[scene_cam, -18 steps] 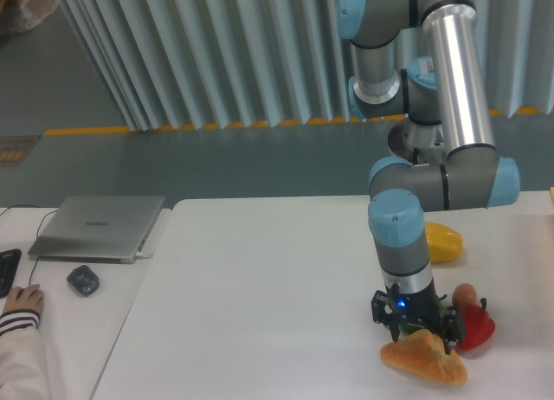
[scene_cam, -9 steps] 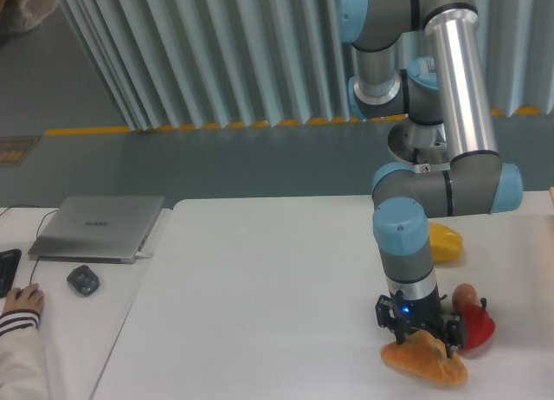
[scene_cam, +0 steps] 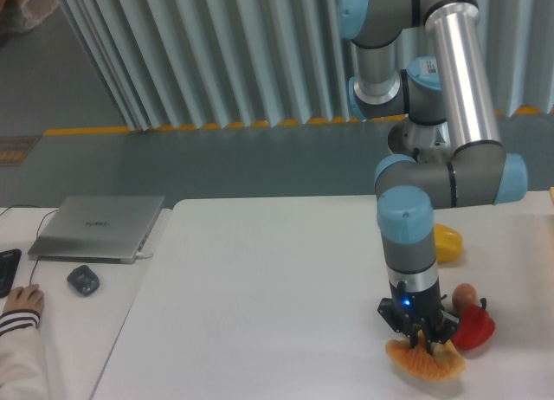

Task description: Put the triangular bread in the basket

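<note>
One fixed cam only — no 2nd view, so nothing shared between views. It sits in front of the white table, raised, looking down and across the tabletop toward a ribbed grey curtain wall at the back. Mid-range: the table's left edge and a side desk with a laptop and mouse fit at left, a person's hand cut off at the frame's lower-left corner. The arm stands right of centre — its upper links run out the top of frame. Gripper and bread sit near the bottom edge, right side, closest to the cam.
</note>
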